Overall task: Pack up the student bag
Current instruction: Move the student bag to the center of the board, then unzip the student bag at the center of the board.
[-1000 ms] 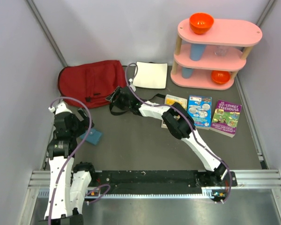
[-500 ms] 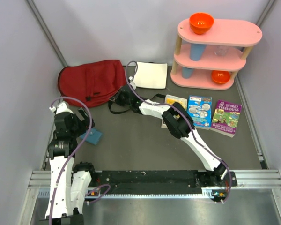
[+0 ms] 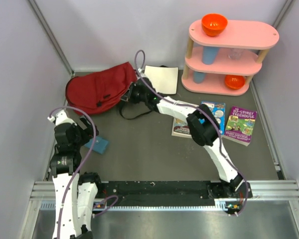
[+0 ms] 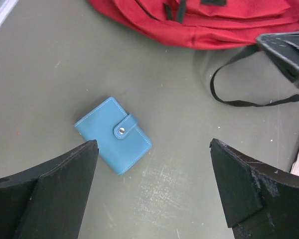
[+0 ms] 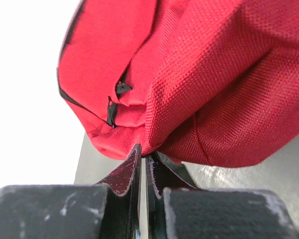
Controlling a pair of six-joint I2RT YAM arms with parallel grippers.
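Note:
The dark red student bag (image 3: 98,90) lies at the back left of the table, its right end raised. My right gripper (image 3: 133,94) is shut on a fold of fabric at that end; in the right wrist view the jaws (image 5: 143,155) pinch the bag's red seam (image 5: 204,84). A black strap (image 4: 239,102) trails on the table from the bag (image 4: 204,20). My left gripper (image 3: 86,135) hovers open over the table at the left, and the left wrist view shows that gripper (image 4: 153,149) empty, with a blue snap wallet (image 4: 113,134) just ahead of its left finger.
The wallet (image 3: 98,145) lies beside the left arm. A white pad (image 3: 160,79) lies to the right of the bag. A pink three-tier shelf (image 3: 229,55) at the back right holds orange bowls (image 3: 214,23) and blue cups. Three books (image 3: 240,124) lie in front of it.
The right gripper has shut on the bag's right end and pulled it up and toward the back right; the bag shifted with it. The left gripper stayed open.

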